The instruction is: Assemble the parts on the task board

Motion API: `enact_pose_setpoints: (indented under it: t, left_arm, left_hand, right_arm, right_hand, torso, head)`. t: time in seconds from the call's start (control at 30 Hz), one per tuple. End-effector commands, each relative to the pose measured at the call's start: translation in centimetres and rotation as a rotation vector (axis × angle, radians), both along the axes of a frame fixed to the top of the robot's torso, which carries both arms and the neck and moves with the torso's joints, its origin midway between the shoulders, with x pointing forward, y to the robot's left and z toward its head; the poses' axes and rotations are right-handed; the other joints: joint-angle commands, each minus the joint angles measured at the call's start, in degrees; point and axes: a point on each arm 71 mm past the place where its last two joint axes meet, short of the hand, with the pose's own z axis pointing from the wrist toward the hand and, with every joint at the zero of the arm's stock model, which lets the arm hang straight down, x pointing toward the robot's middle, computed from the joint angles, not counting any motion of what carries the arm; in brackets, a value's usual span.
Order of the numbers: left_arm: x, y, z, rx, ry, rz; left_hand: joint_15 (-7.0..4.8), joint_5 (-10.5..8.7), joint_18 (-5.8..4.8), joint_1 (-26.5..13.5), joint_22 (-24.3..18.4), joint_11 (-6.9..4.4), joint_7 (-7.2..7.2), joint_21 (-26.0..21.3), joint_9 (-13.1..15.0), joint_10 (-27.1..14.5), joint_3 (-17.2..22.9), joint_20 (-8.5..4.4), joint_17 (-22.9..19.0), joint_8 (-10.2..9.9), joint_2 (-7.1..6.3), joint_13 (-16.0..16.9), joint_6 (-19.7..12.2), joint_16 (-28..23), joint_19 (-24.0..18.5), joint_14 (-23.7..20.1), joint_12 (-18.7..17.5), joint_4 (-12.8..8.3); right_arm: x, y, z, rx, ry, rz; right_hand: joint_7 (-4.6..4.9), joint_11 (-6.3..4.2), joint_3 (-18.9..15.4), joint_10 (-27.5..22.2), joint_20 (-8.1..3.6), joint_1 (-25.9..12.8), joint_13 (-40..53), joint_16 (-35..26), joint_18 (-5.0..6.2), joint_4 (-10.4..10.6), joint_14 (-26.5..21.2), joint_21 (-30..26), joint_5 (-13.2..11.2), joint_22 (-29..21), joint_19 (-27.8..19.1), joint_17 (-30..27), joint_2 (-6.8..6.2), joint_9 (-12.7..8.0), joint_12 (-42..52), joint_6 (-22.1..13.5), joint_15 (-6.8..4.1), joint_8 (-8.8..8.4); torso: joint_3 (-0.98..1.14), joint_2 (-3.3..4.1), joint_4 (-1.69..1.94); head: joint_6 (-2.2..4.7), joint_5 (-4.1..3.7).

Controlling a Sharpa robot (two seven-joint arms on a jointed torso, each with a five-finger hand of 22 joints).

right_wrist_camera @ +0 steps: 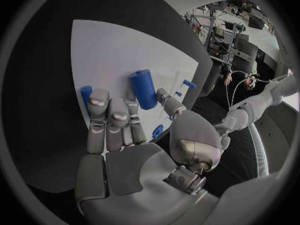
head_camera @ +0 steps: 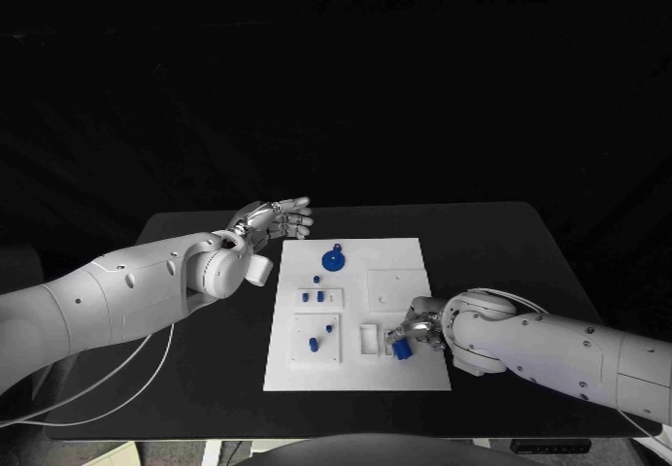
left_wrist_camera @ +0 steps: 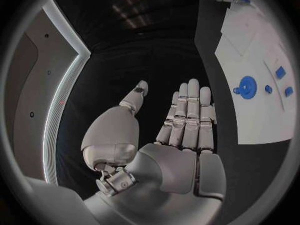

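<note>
Head view: right robot hand (head_camera: 411, 335) is gripping a blue cylinder (right_wrist_camera: 144, 88) over the white board (head_camera: 395, 270); left robot hand (head_camera: 275, 219) is hovering open, holding nothing.

Left arm reaches in from the side; left hand (head_camera: 275, 217) held flat, fingers straight and together, holding nothing. Right arm bent inward; right hand (head_camera: 416, 333) fingers curled, pinching a part.

Two smooth white arms, each ending in a silver segmented hand: left hand (head_camera: 275, 219), right hand (head_camera: 419, 330); a thin pale cable (head_camera: 119, 379) trails below the left arm.
</note>
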Motion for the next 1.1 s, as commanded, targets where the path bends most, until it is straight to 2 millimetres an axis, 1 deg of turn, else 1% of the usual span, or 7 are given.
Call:
enact_pose_setpoints:
  t: [0.03,0.1,0.2,0.47,0.63,0.7,1.1]
  left_arm:
    - [0.0,-0.3,0.1,-0.007,-0.004,-0.02]
    - [-0.1,-0.3,0.1,-0.007,-0.002,-0.02]
    - [0.0,-0.2,0.1,-0.005,-0.002,-0.018]
    - [0.0,-0.1,0.1,-0.004,0.001,-0.014]
    - [0.0,-0.1,0.0,0.0,0.01,-0.011]
    - [0.0,-0.1,0.0,-0.001,0.01,-0.014]
    - [0.0,-0.4,0.0,-0.002,0.016,-0.018]
  left_hand:
    - [0.34,-0.23,0.93,-0.5,0.1,-0.05,-0.09,-0.3,0.0,-0.2,0.1,0.3,0.1,-0.1,-0.1,-0.1,-0.3,-0.3,-0.2,-0.2,-0.2,0.3]
    - [0.34,-0.23,0.94,-0.5,0.1,-0.05,-0.1,-0.3,0.0,-0.2,0.2,0.3,0.1,-0.1,-0.07,-0.1,-0.3,-0.4,-0.2,-0.2,-0.2,0.3]
    - [0.33,-0.22,0.98,-0.1,0.1,-0.07,-0.13,-0.3,0.0,-0.2,0.4,0.31,0.3,0.0,0.04,-0.1,-0.2,-0.5,-0.2,-0.2,-0.1,0.1]
    - [0.33,-0.2,0.99,0.1,0.2,-0.08,-0.14,-0.3,0.0,-0.2,0.5,0.32,0.4,0.0,0.12,-0.1,-0.2,-0.5,-0.2,-0.1,-0.1,0.1]
    - [0.31,-0.15,1.01,0.4,0.2,-0.1,-0.17,-0.3,0.0,-0.1,0.8,0.32,0.5,0.1,0.33,0.0,-0.1,-0.6,-0.2,0.0,-0.1,0.0]
    - [0.31,-0.12,1.0,0.9,0.3,-0.1,-0.18,-0.3,0.0,-0.1,1.0,0.33,0.6,0.1,0.49,0.0,-0.1,-0.7,-0.1,0.0,0.0,-0.2]
    - [0.33,-0.11,0.98,1.0,0.4,-0.11,-0.18,-0.4,0.0,-0.1,1.1,0.34,0.7,0.1,0.57,0.0,-0.1,-0.8,-0.1,0.0,0.0,-0.2]
  right_arm:
    - [-0.2,-0.3,-0.2,-0.009,0.0,0.002]
    - [-0.3,-0.5,-0.2,-0.006,-0.005,-0.002]
    - [-0.6,-0.8,0.0,0.004,0.002,-0.013]
    - [0.0,-0.8,2.3,0.095,-0.013,-0.072]
    - [0.5,-0.3,4.2,0.156,-0.017,-0.098]
    - [0.6,0.2,4.6,0.174,-0.01,-0.102]
    - [1.4,2.6,3.8,0.181,0.038,-0.097]
  right_hand:
    - [-0.1,-0.42,0.9,0.2,-0.1,0.7,0.1,0.2,3.57,-0.5,0.1,0.3,-0.2,1.1,-0.3,-0.1,1.37,0.2,-0.4,0.9,-0.41,0.45]
    - [-0.23,-0.55,1.5,0.4,0.0,1.2,0.2,0.3,3.57,-0.9,0.1,0.4,-0.2,1.1,-0.3,-0.1,1.73,0.2,-0.5,1.3,-0.52,0.58]
    - [-0.38,-0.69,2.6,0.8,0.12,2.7,0.3,0.3,3.57,-2.2,0.2,0.7,-0.2,1.1,-0.2,-0.1,1.26,0.3,-0.6,1.9,-0.64,0.6]
    - [-0.6,-0.89,2.7,1.6,0.65,1.4,0.4,0.3,3.57,-1.4,0.3,0.9,-0.2,1.0,-0.1,-0.3,1.41,-0.2,-1.1,3.1,-0.8,0.39]
    - [-0.81,-1.1,2.7,2.3,0.67,0.9,0.7,0.4,3.57,-1.6,0.4,1.3,0.2,1.0,0.2,-0.3,0.01,-0.6,-1.4,4.0,-0.99,0.18]
    - [-0.86,-1.14,2.7,2.4,0.64,0.9,0.7,0.5,3.57,-1.7,0.5,1.4,0.2,1.0,0.3,-0.3,-0.07,-0.6,-1.4,4.2,-1.03,0.16]
    - [-0.9,-1.19,2.2,2.7,0.59,-0.1,1.0,0.6,3.57,-1.3,0.5,1.6,0.2,0.9,0.3,-0.4,-0.12,-1.0,-1.8,4.5,-1.1,-0.26]
  torso:
    - [0.03,0.02,-0.05]
    - [0.03,0.03,-0.04]
    - [0.03,0.02,-0.06]
    - [0.11,0.05,-0.05]
    - [0.06,0.09,-0.1]
    - [0.05,0.08,-0.1]
    - [0.01,0.16,0.05]
  head:
    - [-0.01,0.05]
    - [0.01,0.03]
    - [0.11,0.09]
    - [0.5,0.36]
    - [0.75,0.3]
    - [0.84,0.23]
    - [1.03,-0.15]
